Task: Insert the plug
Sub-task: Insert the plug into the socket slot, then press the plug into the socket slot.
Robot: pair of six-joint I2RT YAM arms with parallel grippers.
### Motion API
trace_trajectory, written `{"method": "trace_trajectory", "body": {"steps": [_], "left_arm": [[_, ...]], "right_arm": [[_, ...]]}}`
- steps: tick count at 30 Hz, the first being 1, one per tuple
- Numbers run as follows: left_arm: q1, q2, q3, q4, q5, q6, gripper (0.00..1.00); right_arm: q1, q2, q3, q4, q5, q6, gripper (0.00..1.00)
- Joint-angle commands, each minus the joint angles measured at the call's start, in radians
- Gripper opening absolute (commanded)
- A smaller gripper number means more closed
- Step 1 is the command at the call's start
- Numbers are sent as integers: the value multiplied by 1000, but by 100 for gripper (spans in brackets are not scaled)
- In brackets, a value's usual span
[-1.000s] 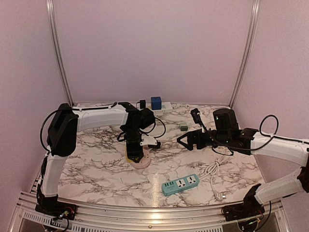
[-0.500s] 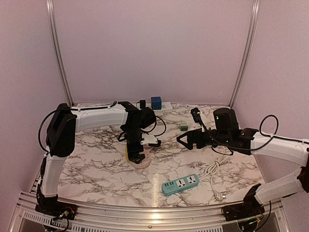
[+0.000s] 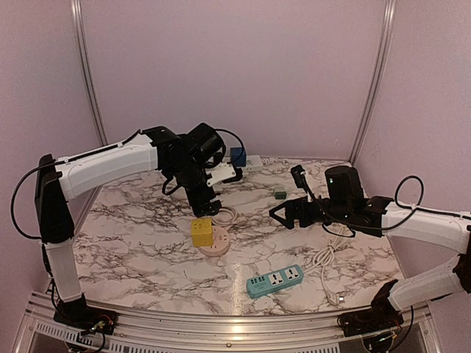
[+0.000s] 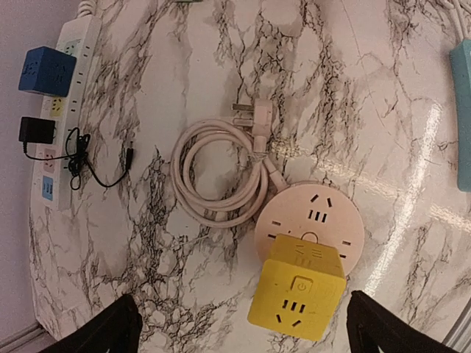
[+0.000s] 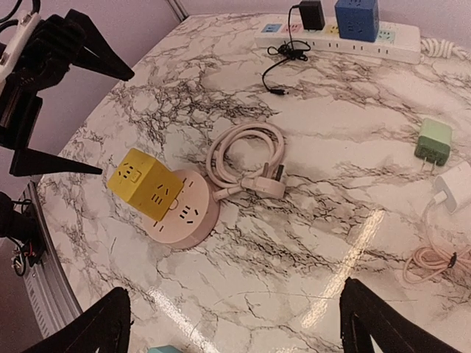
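The yellow cube plug [image 3: 202,231] sits on the round pink socket [image 3: 217,246], upright and a little off its centre. It also shows in the left wrist view [image 4: 298,298] and the right wrist view [image 5: 143,184], on the pink socket [image 4: 324,213] [image 5: 188,217]. My left gripper [image 3: 205,204] hangs open and empty above the cube; in the left wrist view its jaws [image 4: 241,327] stand wide apart, clear of the cube. My right gripper [image 3: 283,213] is open and empty, hovering to the right [image 5: 232,323].
The socket's coiled pink cable [image 4: 221,176] and loose plug [image 5: 266,184] lie behind it. A teal power strip [image 3: 274,280] lies near the front. A white power strip [image 5: 338,33] with a blue cube [image 5: 357,18] lies at the back. A green adapter [image 5: 433,141] lies at right.
My left gripper has let go of the yellow cube and risen up and back from it. The cube stays on the round socket. The right arm has hardly moved.
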Motion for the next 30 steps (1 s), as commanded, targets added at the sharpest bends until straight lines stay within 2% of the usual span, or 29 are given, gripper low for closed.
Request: {"method": "trace_trajectory", "body": {"steps": [1,6,16,24,27,30], "left_arm": [[26,-35,-30,16,-160,-93,99],[29,-15,-92,-16,-230,-119,99],[34,59,-217,15,-183,-140,98],[28,76,-219,18,-167,-143,98],[31,49,-211,30,-183,-152,99],[34,-5,-191,55,-196,-170,99]], "right_arm": [[-4,-7,0,31,-11,8,93],[-5,-3,1,35,-13,5,93],[-5,1,14,23,-12,1,93],[-5,24,32,16,-12,-12,94],[-5,51,52,-2,-2,-53,98],[-6,90,104,-54,44,-116,98]]}}
